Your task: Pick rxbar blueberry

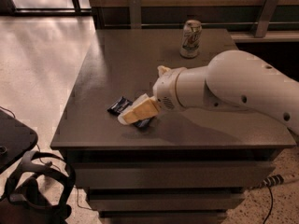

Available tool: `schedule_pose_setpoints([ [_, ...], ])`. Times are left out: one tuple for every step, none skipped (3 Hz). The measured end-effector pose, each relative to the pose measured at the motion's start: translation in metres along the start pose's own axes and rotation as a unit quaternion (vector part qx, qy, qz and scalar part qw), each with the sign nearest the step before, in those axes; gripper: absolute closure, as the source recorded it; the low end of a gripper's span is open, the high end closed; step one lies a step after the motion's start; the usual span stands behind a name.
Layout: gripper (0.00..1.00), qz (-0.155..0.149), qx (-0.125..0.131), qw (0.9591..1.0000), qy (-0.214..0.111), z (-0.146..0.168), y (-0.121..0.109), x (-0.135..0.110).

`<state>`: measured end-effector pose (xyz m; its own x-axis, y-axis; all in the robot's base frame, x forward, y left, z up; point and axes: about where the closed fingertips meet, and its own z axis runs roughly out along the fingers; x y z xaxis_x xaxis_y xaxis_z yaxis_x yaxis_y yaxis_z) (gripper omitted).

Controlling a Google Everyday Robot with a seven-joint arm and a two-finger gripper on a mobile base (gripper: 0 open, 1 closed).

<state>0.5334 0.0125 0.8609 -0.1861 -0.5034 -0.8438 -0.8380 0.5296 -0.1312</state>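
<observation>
The big grey tabletop (117,59) holds two things. A fat white arm (243,85) reaches over it from the right edge. A can (190,38) stands near the back edge, well apart from the work. The tool (138,111) is low near the front edge, right over the rxbar blueberry (119,106), which lies flat toward the front left corner. The reach is still going on, and the bar is not lifted yet. The tool hides the bar's middle, and the tool is open.
</observation>
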Motion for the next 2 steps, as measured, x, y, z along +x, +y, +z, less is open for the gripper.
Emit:
schedule_pose_setpoints([
  [0.0,0.004,-0.015,0.9997,0.018,0.015,0.007,0.014],
  [0.0,0.012,-0.038,0.9985,0.036,0.033,0.017,0.03],
])
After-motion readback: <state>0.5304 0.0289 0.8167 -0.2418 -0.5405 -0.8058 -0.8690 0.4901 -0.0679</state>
